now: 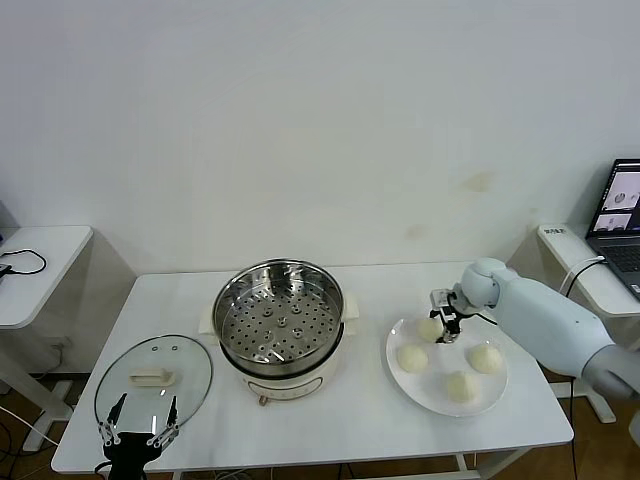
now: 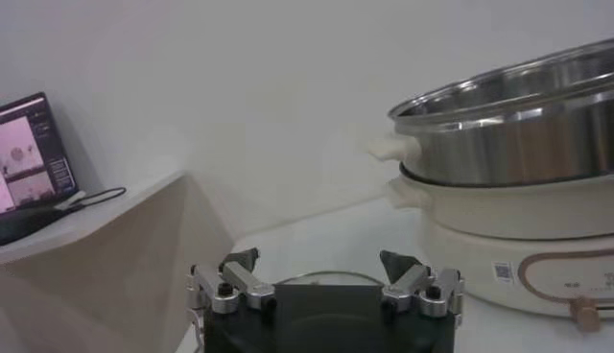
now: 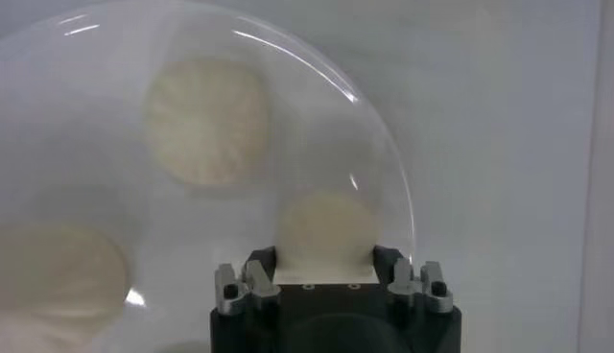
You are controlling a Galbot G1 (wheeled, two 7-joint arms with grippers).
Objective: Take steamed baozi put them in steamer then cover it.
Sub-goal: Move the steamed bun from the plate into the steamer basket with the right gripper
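white table [image 1: 360,400] against a pale wall: four steamed baozi [image 1: 430,328] sit on a white plate [image 1: 405,380]. right gripper [image 1: 446,327] clamps the rear-left bun. steamer [image 1: 278,312] stands open mid-table, cover [image 1: 152,378] beside it, left gripper [image 1: 138,425] spread wide at the cover's near edge.

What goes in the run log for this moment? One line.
right gripper: fingers around bun on plate | left gripper: open, near lid | steamer: empty

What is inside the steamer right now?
Only the bare perforated tray shows inside the steamer; no baozi. All four baozi sit on the plate. Below the tray is hidden.
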